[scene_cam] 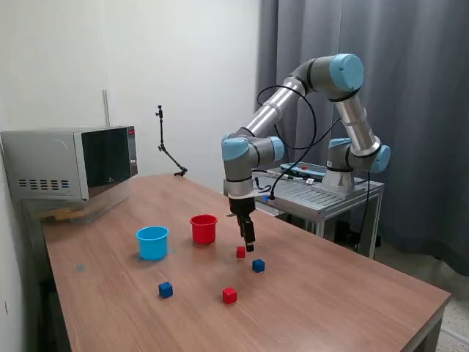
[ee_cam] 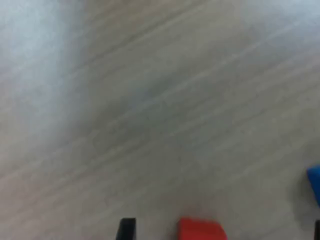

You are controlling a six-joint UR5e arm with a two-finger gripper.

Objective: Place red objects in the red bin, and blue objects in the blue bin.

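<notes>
**Gripper low over the table beside a red cube; bins hold nothing I can see**

From the exterior view I see the gripper (scene_cam: 248,243) pointing down, its tip just above the wooden table (scene_cam: 344,293) and right beside one red cube (scene_cam: 240,251). I cannot tell whether the tip touches that cube. The fingers are parted: the exterior view is too small to show it, but the wrist view, though blurred, shows two dark fingertips (ee_cam: 126,229) at the picture's edge with the red cube (ee_cam: 200,229) in view between them.

A second red cube (scene_cam: 229,295) sits nearer the table's front edge, well apart from the first. One blue cube (scene_cam: 258,265) lies just beside the gripper's cube, toward the exterior view's right; a blue patch (ee_cam: 314,184) at the wrist picture's edge is likely the same one. The other blue cube (scene_cam: 165,290) lies toward the exterior view's left, near the blue bin (scene_cam: 152,242).

The red bin (scene_cam: 204,229) stands upright next to the blue bin, both behind the cubes. All four cubes rest on the table, outside the bins.

A microwave (scene_cam: 69,163) stands at the table's far corner.
</notes>
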